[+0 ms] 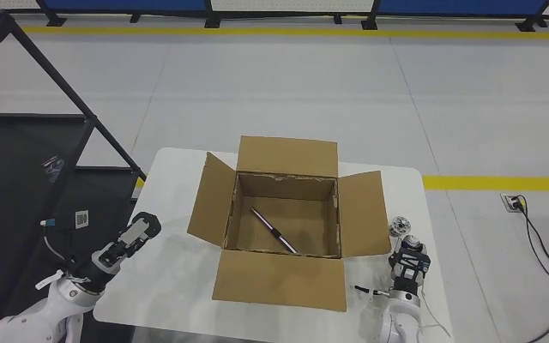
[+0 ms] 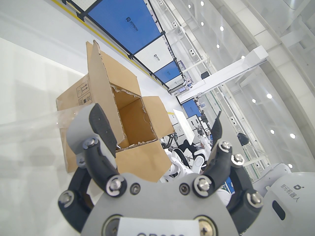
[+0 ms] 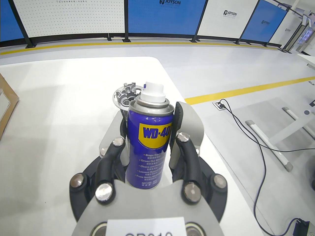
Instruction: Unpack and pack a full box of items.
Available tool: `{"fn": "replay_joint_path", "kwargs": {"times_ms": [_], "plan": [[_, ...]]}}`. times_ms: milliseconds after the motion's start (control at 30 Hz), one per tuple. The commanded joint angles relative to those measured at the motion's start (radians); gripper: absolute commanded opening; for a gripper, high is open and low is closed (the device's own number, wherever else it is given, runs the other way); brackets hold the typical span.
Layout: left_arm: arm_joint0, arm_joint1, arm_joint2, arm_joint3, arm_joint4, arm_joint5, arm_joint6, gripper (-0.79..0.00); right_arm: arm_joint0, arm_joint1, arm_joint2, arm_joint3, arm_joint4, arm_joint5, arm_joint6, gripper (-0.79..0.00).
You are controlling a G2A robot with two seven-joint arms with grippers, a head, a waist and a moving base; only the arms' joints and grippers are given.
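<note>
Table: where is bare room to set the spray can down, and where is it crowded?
Free: table between left gripper and box; box floor beside the rod. Crowded: right edge, with metal part, right gripper and spray can.

White rounded table (image 1: 171, 257) on pale grey floor (image 1: 257, 86). Yellow floor line (image 1: 480, 182) at 3 o'clock, another along 12 o'clock before blue and white partition panels (image 3: 157, 6). Floor socket (image 1: 512, 202) with black cable (image 1: 536, 240) at 3 o'clock, white desk legs (image 3: 268, 138) near it. Dark screen (image 1: 34, 146) behind black frame (image 1: 77, 99) at 9 o'clock. White ceiling (image 2: 246, 6) with round lights (image 2: 221, 28).
</note>
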State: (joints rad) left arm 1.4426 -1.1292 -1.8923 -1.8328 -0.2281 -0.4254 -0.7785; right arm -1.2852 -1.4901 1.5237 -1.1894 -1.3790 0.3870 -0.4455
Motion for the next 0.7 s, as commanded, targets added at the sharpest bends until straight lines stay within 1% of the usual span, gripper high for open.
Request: {"fn": "replay_joint_path", "kwargs": {"times_ms": [0, 167, 233, 267, 300, 367, 400, 467, 667], "plan": [[0.0, 0.0, 0.0, 0.0, 0.0, 0.0, 0.0, 0.0, -0.001, 0.0, 0.001, 0.0, 0.001, -0.003, 0.001, -0.422], [0.0, 0.0, 0.0, 0.0, 0.0, 0.0, 0.0, 0.0, -0.005, 0.0, 0.003, 0.0, 0.007, -0.009, -0.002, -0.419], [0.0, 0.0, 0.0, 0.0, 0.0, 0.0, 0.0, 0.0, -0.005, 0.001, 0.005, 0.0, 0.008, -0.01, -0.002, -0.397], [0.0, 0.0, 0.0, 0.0, 0.0, 0.0, 0.0, 0.0, -0.007, 0.001, 0.006, -0.001, 0.008, -0.011, -0.003, -0.302], [0.0, 0.0, 0.0, 0.0, 0.0, 0.0, 0.0, 0.0, -0.01, 0.001, 0.007, -0.003, 0.007, -0.013, -0.004, -0.175], [0.0, 0.0, 0.0, 0.0, 0.0, 0.0, 0.0, 0.0, -0.018, 0.002, 0.009, -0.012, 0.005, -0.015, -0.004, -0.08], [0.0, 0.0, 0.0, 0.0, 0.0, 0.0, 0.0, 0.0, -0.023, 0.002, 0.01, -0.019, 0.003, -0.016, -0.003, -0.018], [0.0, 0.0, 0.0, 0.0, 0.0, 0.0, 0.0, 0.0, -0.033, 0.003, 0.012, -0.036, 0.0, -0.019, 0.0, 0.0], [0.0, 0.0, 0.0, 0.0, 0.0, 0.0, 0.0, 0.0, -0.071, 0.007, 0.029, -0.109, 0.003, -0.031, -0.003, 0.0]]}}
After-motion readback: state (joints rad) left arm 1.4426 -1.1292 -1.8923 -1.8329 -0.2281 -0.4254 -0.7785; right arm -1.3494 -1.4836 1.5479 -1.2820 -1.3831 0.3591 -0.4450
